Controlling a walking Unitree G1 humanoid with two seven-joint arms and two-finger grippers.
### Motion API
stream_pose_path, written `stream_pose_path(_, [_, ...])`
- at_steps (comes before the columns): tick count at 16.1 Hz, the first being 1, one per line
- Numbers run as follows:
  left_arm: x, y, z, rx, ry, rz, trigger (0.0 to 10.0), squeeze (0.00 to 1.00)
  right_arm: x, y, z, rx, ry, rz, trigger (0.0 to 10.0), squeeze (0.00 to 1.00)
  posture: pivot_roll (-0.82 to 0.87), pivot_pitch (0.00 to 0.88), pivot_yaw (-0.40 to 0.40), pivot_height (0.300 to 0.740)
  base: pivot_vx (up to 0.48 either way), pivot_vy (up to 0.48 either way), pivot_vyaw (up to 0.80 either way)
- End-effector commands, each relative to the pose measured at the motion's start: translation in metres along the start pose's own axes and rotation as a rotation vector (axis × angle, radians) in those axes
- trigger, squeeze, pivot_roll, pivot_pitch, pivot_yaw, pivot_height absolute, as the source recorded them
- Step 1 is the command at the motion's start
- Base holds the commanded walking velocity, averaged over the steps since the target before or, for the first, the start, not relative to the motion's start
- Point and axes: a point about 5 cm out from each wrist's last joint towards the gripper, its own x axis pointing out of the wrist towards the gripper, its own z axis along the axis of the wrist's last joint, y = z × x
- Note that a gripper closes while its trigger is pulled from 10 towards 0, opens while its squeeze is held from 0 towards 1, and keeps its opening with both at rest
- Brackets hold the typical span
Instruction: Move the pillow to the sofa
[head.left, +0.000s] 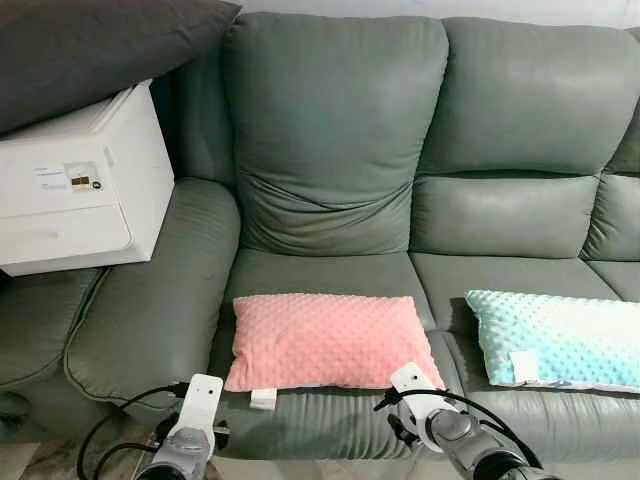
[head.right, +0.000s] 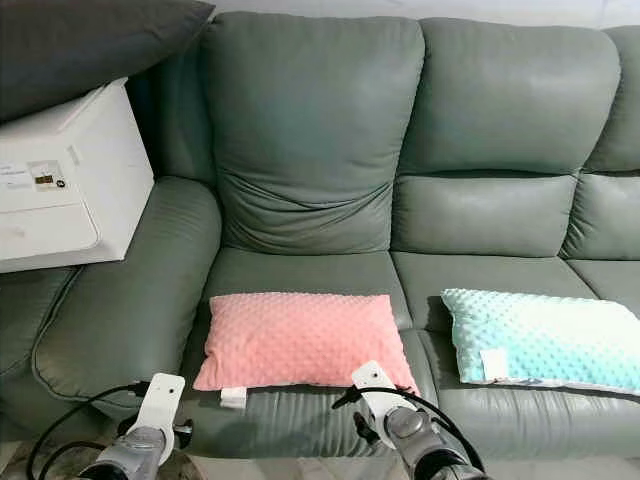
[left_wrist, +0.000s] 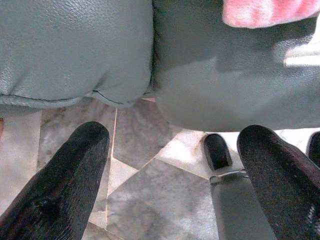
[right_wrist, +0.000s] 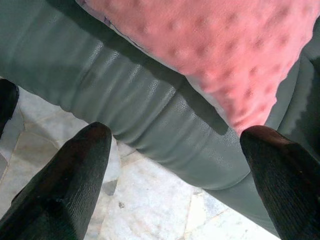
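Pillow (head.left: 325, 340) rests mid-frame on the sofa (head.left: 330, 150); keep both grippers, left (left_wrist: 170, 175) and right (right_wrist: 175, 170), spread and back away low.

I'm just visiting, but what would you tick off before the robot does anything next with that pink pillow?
1. Pink pillow lies flat on the sofa seat: ok.
2. Left gripper open and holding nothing: ok.
3. Right gripper open, apart from the pillow's corner: ok.
4. Blue pillow lies apart from the pink one: ok.
5. White appliance rests steadily on the armrest: cannot tell.
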Motion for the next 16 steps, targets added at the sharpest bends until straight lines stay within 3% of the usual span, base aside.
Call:
stream_pose_path(1, [0.0, -0.001, 0.003, 0.007, 0.001, 0.009, 10.0, 0.0, -0.001, 0.001, -0.009, -0.009, 0.019, 0.012, 10.0, 0.0, -0.1, 0.0, -0.043, 0.74, 0.0, 0.0, 0.0])
stream_pose_path(3, [-0.001, -0.007, 0.004, -0.003, 0.006, 0.005, 10.0, 0.0, -0.004, -0.001, -0.026, -0.023, 0.039, 0.014, 10.0, 0.0, -0.1, 0.0, -0.046, 0.74, 0.0, 0.0, 0.0])
stream_pose_path(5, [0.0, 0.0, 0.003, 0.0, 0.011, 0.014, 10.0, 0.0, -0.006, -0.003, -0.031, -0.034, 0.046, 0.013, 10.0, 0.0, -0.11, 0.0, -0.048, 0.74, 0.0, 0.0, 0.0])
stream_pose_path(16, [0.0, 0.003, 0.001, 0.031, 0.016, 0.02, 10.0, 0.0, -0.004, 0.002, -0.028, -0.03, 0.043, 0.025, 10.0, 0.0, -0.11, 0.0, -0.045, 0.74, -0.239, 0.0, 0.0])
